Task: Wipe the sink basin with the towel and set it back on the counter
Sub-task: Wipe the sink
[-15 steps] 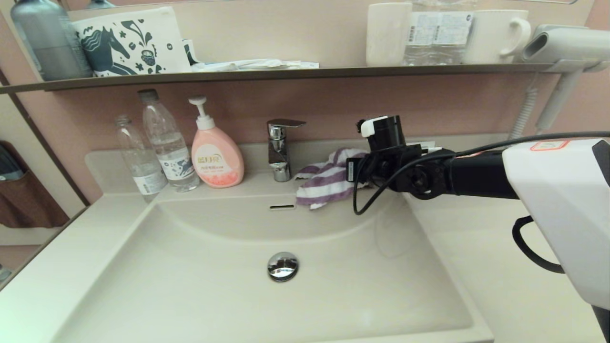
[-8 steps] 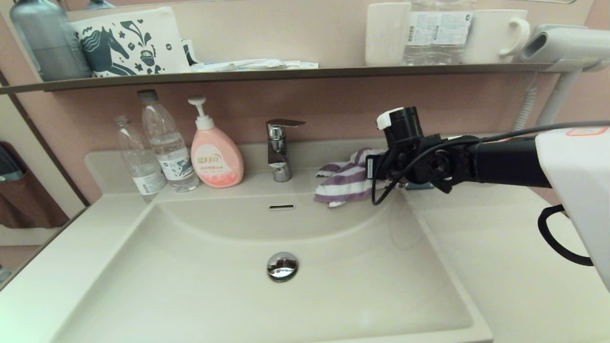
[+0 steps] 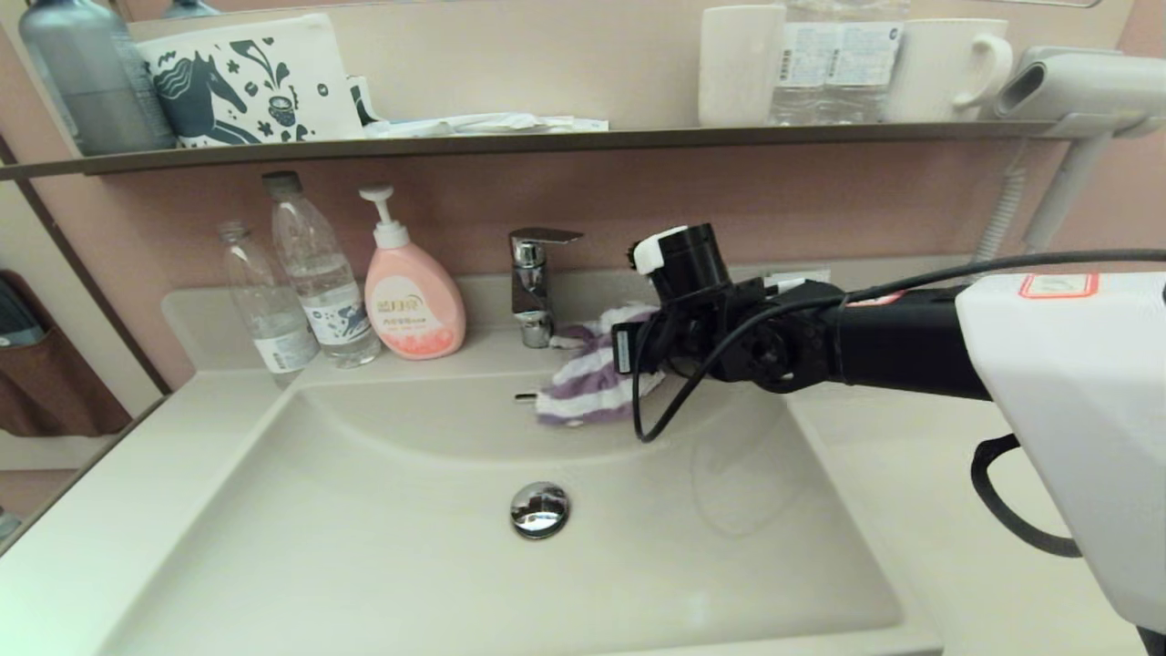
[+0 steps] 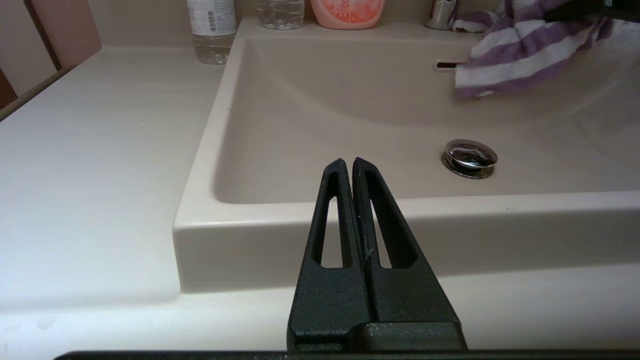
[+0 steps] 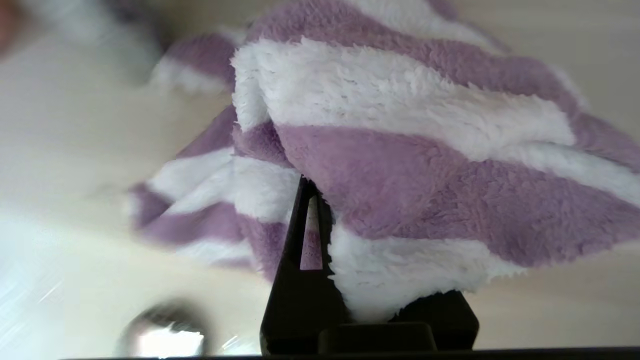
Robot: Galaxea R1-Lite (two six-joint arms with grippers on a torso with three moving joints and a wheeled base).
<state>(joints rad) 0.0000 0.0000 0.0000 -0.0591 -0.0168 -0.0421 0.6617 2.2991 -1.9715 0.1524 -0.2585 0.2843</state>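
Right gripper [image 5: 320, 220] clamped on the towel [image 3: 588, 387], pressed to the sink basin [image 3: 383, 547] back wall beside the overflow slot [image 3: 526, 396]. Left gripper [image 4: 348, 170] closed on nothing, parked at the front rim. Risk: loose folds snagging the faucet [image 3: 533, 287], pulling cloth free.

Pink-walled washroom corner.
A dusty-pink painted wall [image 3: 638, 196] carries a dark narrow wall shelf [image 3: 547, 141] under soft, even light.
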